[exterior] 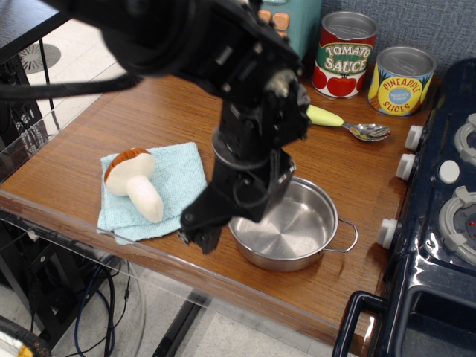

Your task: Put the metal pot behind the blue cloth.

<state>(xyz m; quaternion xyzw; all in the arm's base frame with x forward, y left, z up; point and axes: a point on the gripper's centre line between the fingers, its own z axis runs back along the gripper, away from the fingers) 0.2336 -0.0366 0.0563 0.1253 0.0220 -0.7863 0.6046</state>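
The metal pot [297,227] is shallow, shiny and empty, and stands near the table's front edge, right of the blue cloth [182,175]. Its right wire handle shows; the left one is hidden behind my arm. The cloth lies flat with a white plush mushroom [134,182] with a brown cap on it. My black gripper [201,234] is low at the pot's left rim, between pot and cloth, pointing down to the front. Its fingers are wide open, but whether the handle is between them is hidden.
A tomato sauce can [344,56] and a pineapple can [401,80] stand at the back right. A spoon with a yellow-green handle [364,130] lies in front of them. A toy stove [446,208] borders the right side. A toy microwave [286,15] stands at the back.
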